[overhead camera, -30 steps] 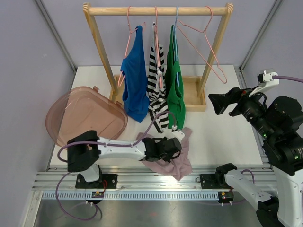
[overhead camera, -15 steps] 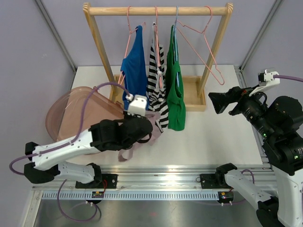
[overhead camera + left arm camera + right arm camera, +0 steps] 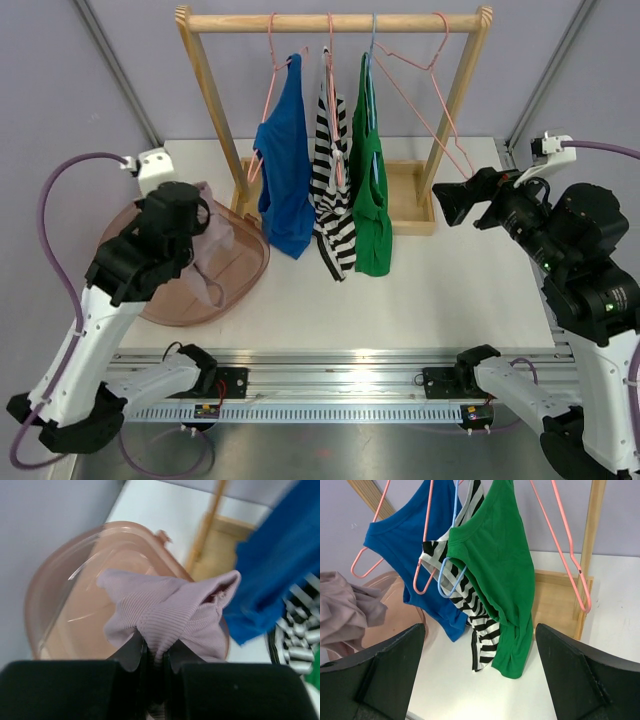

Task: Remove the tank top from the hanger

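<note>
Rack point(image 3: 335, 21) at rear, basin point(image 3: 238, 276) to its left — tank top point(image 3: 170, 611) above basin (in left claw point(image 3: 155, 652)).

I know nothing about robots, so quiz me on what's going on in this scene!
1. True or false: the left arm's jaws are shut on the mauve tank top.
2. What lies beneath that top? A: the pink tub. B: the rack's wooden base. C: bare table.
3. How many garments hang on the rack, and how many hangers are bare?

Key
1. True.
2. A.
3. Three garments: the blue top, the striped top and the green top. One bare hanger.
</note>
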`<state>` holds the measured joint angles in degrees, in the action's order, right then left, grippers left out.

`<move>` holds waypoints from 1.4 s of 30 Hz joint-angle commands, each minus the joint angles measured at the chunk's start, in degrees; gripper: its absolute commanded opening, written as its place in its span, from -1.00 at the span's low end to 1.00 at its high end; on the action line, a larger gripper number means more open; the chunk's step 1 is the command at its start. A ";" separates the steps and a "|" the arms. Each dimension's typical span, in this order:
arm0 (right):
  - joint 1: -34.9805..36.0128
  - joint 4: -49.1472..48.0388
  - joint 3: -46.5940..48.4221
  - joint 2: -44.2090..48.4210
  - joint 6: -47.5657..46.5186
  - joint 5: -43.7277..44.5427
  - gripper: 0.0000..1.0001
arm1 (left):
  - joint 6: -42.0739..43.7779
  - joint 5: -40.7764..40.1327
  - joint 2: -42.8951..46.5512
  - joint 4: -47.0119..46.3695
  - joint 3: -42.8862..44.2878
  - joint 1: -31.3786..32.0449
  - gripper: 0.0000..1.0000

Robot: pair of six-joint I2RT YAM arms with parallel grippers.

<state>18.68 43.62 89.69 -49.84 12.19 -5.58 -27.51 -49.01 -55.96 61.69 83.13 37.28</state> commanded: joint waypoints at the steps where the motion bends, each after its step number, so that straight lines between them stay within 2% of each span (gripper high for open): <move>1: -0.13 -4.06 0.14 -2.09 -0.32 -1.09 0.99 | 7.72 9.17 -1.42 -8.16 1.77 -14.21 -1.00; 3: -0.13 -4.67 0.31 -2.80 -0.32 -1.62 0.99 | 8.08 14.62 -3.52 -9.47 1.68 -21.94 -1.00; 6: -0.22 -6.78 -0.57 -3.33 -0.50 -3.99 0.99 | 8.26 17.36 -5.46 -10.80 1.07 -27.24 -1.00; 7: -0.13 -8.44 -0.74 -3.33 -0.15 -4.52 0.99 | 7.82 17.98 -6.78 -10.80 1.07 -29.61 -0.95; 9: -0.13 -10.82 -0.48 -3.42 0.38 -7.07 0.99 | 6.94 18.25 -7.66 -10.37 0.98 -30.77 -0.31; 10: -0.22 -11.35 -0.22 -4.11 0.99 -7.77 0.99 | 6.24 18.08 -7.93 -10.10 0.80 -31.21 0.57; 12: -0.13 -11.27 2.23 -5.69 2.48 -9.09 0.99 | 5.63 18.25 -7.58 -10.01 -0.25 -31.39 0.97; 14: -0.13 -10.57 5.47 -9.20 3.28 -11.10 0.99 | 5.18 19.30 -6.45 -9.84 -0.86 -31.48 0.98; 17: -0.13 -8.29 10.39 -15.18 5.91 -10.42 0.99 | 5.97 25.44 -4.34 -9.92 -2.79 -31.48 0.98; 18: -0.22 -7.50 11.46 -16.67 6.53 -10.32 0.99 | 6.23 30.51 -2.33 -10.27 -4.98 -31.39 0.98; 22: 0.13 -4.60 18.31 -25.71 6.71 -8.05 0.86 | 6.32 40.56 4.97 -13.26 -12.88 -30.95 0.98; 24: 1.87 -5.11 21.13 -27.93 5.93 -3.66 0.81 | 6.94 45.99 10.05 -16.23 -16.49 -29.55 0.98; 25: 2.85 -5.12 23.23 -30.20 5.22 -2.08 0.78 | 7.64 46.72 11.74 -17.47 -20.34 -28.59 0.98; 28: 7.76 -1.18 29.20 -36.69 1.80 6.88 0.69 | 9.13 46.64 18.14 -21.34 -25.37 -24.10 0.98; 29: 8.65 0.14 33.92 -38.55 1.27 11.08 0.67 | 9.31 46.12 19.39 -22.13 -27.82 -23.22 0.98; 32: 10.94 3.84 41.34 -44.45 -0.31 17.07 0.55 | 9.31 44.89 23.00 -23.72 -31.61 -21.02 0.98; 33: 12.07 5.50 43.10 -47.25 -1.19 18.49 0.43 | 9.31 44.97 23.79 -24.16 -32.15 -20.67 0.98; 36: 13.40 8.40 49.95 -51.22 -3.56 22.98 0.26 | 9.66 45.58 25.29 -24.25 -32.95 -20.58 0.98; 37: 14.36 8.85 52.58 -53.23 -3.92 24.90 0.12 | 9.84 45.76 25.46 -24.25 -32.95 -20.49 0.98; 39: 15.25 9.56 54.62 -55.17 -5.32 26.41 0.02 | 10.02 45.85 25.73 -24.43 -33.04 -20.23 0.98; 40: 16.29 9.65 55.84 -55.62 -5.68 29.02 -0.11 | 10.10 45.94 25.73 -24.43 -33.12 -20.31 0.98; 42: 16.74 9.47 56.38 -56.32 -6.73 29.67 -0.20 | 10.10 46.37 25.56 -24.34 -33.21 -20.23 0.98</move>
<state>33.93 51.94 142.69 -105.49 8.75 17.69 -18.70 -4.73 -30.76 41.08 50.11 16.73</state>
